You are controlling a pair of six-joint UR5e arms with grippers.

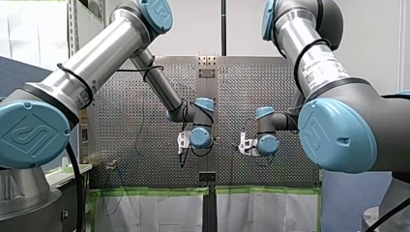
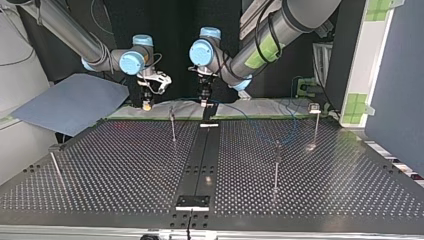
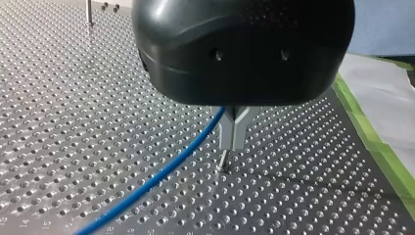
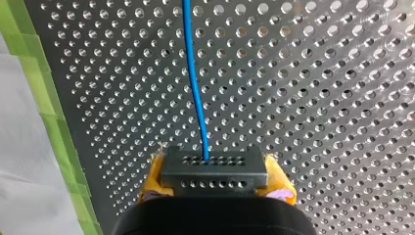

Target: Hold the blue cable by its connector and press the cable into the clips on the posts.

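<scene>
If the connector slips: the right end effector (image 4: 215, 180) has its yellow pads (image 4: 152, 180) closed on the two ends of the black connector (image 4: 214, 171); a hard pull along the blue cable (image 4: 195, 88) could, I judge, twist the block out of that narrow hold
Cable path: it leaves the connector's face and runs ahead over the surface (image 4: 318, 98); I cannot make it out in any clip
Left end effector (image 3: 234, 139): metal fingers (image 3: 230, 132) drawn together; the cable passes through the fork at their root, seemingly caught there; too tight a pinch would stop it feeding, too slack would let it sag
Post risk: the posts (image 2: 276, 167) are thin and tall; a sideways press might bend one or miss its clip; the clips are too small to read
Connector: matt, rectangular, two rows of small holes
Cable: thin, smooth, round, limp enough to curve
Surface: dull metal, evenly perforated; green tape (image 3: 377, 142) along its edge
</scene>
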